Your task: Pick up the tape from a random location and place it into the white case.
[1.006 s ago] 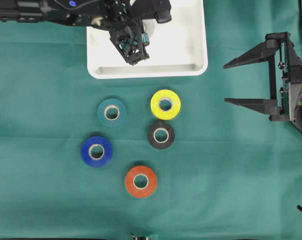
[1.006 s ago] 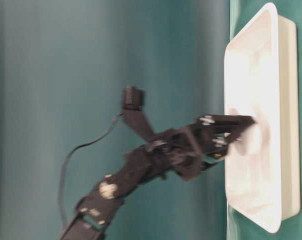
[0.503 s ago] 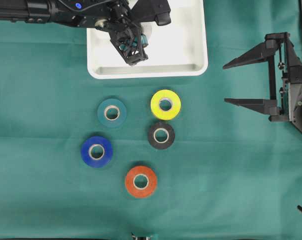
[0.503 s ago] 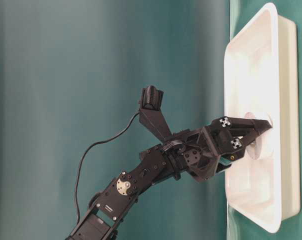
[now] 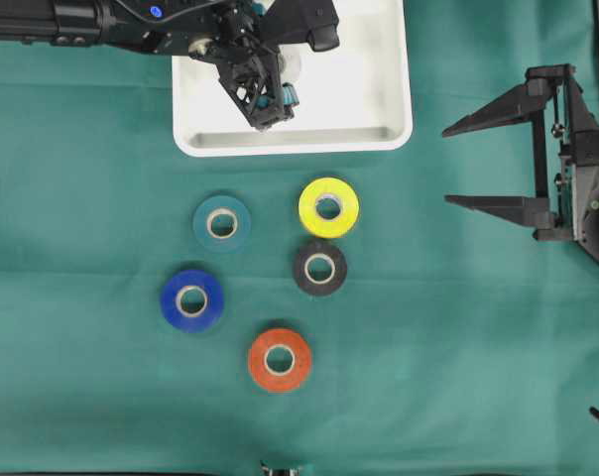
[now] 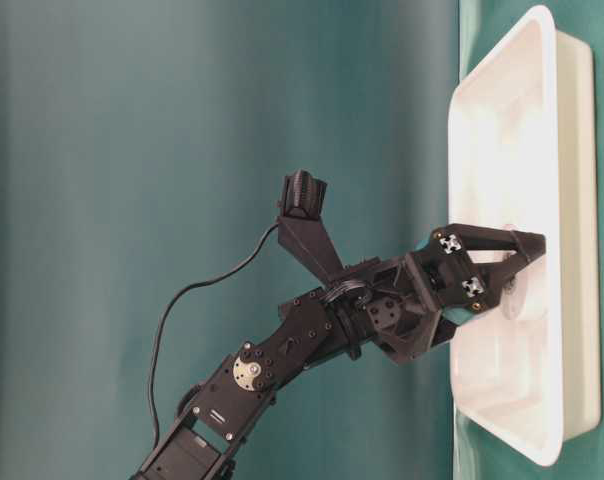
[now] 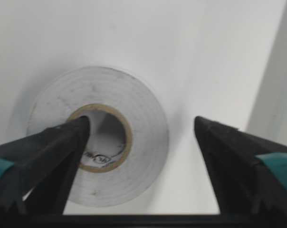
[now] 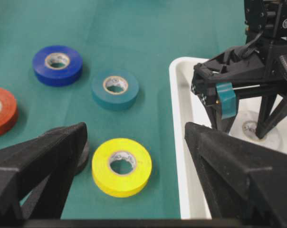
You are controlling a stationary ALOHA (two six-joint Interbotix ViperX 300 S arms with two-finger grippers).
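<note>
Lying flat on the floor of the white case, at the upper middle of the overhead frame, the white tape has the left end effector spread wide over it (one finger sits in the core hole, the other stands clear to the roll's right). The right end effector hangs released at the right edge, well apart from the yellow roll and four other coloured rolls on the table.

Left pincer straddles white tape; white case rim beside it; case floor beyond lies bare.
</note>
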